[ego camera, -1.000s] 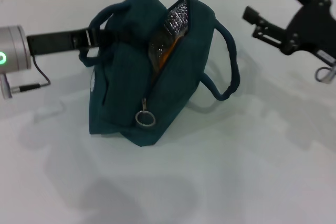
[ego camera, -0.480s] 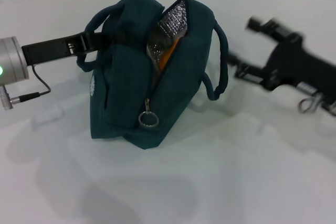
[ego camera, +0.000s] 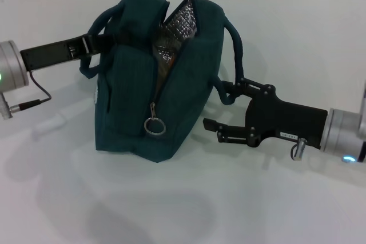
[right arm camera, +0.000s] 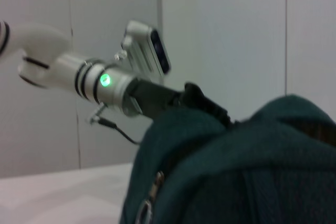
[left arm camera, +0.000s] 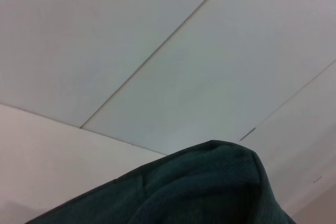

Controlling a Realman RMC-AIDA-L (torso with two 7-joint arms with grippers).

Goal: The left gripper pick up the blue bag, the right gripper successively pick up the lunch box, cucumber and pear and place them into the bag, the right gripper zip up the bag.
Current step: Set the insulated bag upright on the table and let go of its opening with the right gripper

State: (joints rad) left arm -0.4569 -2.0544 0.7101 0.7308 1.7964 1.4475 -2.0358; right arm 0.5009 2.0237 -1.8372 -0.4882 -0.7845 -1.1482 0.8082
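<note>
White table (ego camera: pixel 286 198): right claw (ego camera: pixel 220 110) now beside bag (ego camera: pixel 143 84).

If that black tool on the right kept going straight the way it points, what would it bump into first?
Most likely the blue bag: the right tool, open, points at its side near the handle. Depth is hard to judge from the head view.
</note>
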